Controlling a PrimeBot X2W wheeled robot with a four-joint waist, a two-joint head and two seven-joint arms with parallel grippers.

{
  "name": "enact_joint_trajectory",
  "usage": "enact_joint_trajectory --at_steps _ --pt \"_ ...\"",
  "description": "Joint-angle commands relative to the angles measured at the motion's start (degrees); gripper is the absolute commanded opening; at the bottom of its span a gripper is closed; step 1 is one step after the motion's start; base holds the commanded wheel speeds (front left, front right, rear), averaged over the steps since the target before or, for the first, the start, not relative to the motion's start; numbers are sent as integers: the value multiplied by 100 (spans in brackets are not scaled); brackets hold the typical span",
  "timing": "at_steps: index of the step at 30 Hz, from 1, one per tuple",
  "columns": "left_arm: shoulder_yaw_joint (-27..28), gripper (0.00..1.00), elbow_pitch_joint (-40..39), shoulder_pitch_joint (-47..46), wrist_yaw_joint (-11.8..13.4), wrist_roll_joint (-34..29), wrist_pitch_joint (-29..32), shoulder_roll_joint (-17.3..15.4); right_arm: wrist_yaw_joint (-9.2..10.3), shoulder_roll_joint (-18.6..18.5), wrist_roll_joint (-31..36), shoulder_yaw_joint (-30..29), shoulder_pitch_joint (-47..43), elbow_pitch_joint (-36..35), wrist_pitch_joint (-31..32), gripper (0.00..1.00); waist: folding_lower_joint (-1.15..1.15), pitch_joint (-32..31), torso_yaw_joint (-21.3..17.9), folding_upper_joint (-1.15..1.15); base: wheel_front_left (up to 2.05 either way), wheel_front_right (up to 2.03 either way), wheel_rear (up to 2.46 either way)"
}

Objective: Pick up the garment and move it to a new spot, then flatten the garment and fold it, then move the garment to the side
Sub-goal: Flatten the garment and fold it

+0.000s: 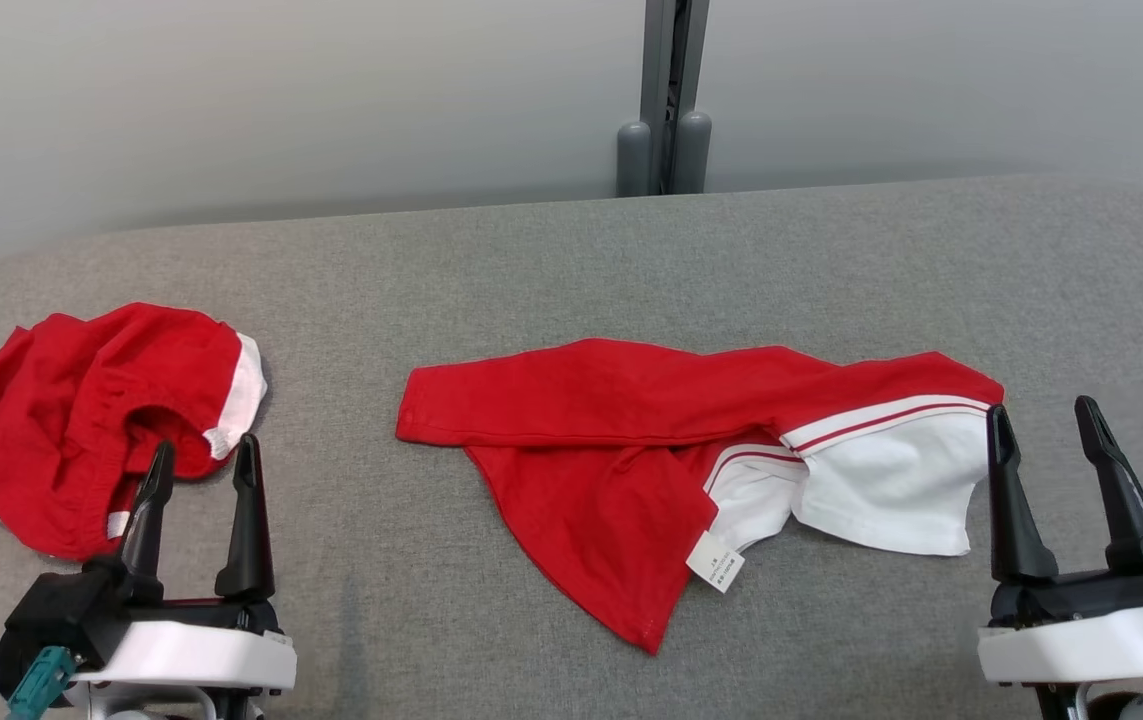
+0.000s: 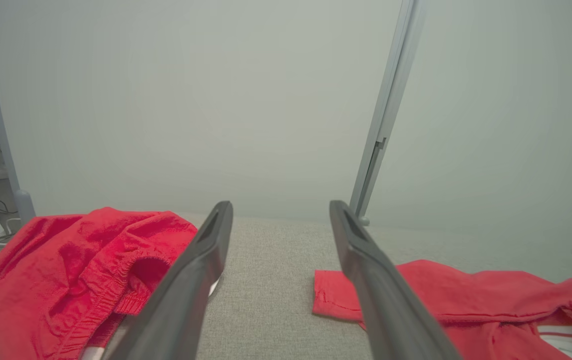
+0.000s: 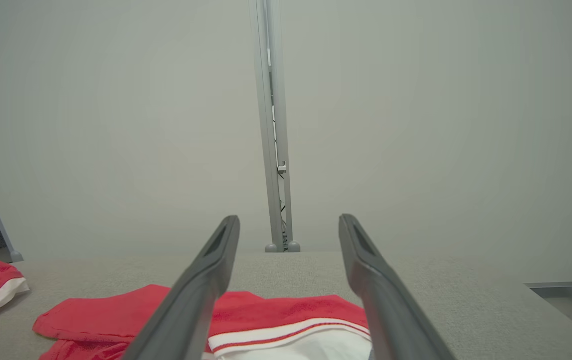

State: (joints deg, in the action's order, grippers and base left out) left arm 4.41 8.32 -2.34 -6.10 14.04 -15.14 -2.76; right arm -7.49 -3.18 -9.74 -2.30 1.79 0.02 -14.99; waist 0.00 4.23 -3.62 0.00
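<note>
Hovering pre-grasp | we saw left end effector (image 1: 208,442), right end effector (image 1: 1041,404) open, empty | garment (image 1: 611,400) rumpled on bench (image 1: 531,260) | we judged: pinch both ends, lift evenly

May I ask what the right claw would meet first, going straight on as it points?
Likely nothing nearby: the right claw points over the red and white garment toward the pale wall by the grey post; its height above the cloth is unclear.
</note>
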Motion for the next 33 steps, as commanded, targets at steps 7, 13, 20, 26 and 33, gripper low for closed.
enact_joint_trajectory --at_steps 7,13,20,26,33 --pt "-120 100 -76 269 152 124 -7 -21 -1 22 -160 273 -365 -119 -22 100 0 -169 114 0 0 0 0" --pt "-367 100 -11 435 238 98 -7 -25 -1 12 34 297 -375 23 -22 100 0 -289 149 0 0 0 0" --pt "-527 100 -39 535 333 138 -7 -24 -1 13 124 195 -348 144 -22 100 0 -348 160 0 0 0 0" --pt "-548 100 -47 506 348 100 -7 -23 -1 13 149 190 -285 165 -22 100 0 -350 162 0 0 0 0" --pt "-558 100 -31 498 337 82 -7 -23 -1 14 130 210 -233 167 -22 100 0 -327 167 0 0 0 0"
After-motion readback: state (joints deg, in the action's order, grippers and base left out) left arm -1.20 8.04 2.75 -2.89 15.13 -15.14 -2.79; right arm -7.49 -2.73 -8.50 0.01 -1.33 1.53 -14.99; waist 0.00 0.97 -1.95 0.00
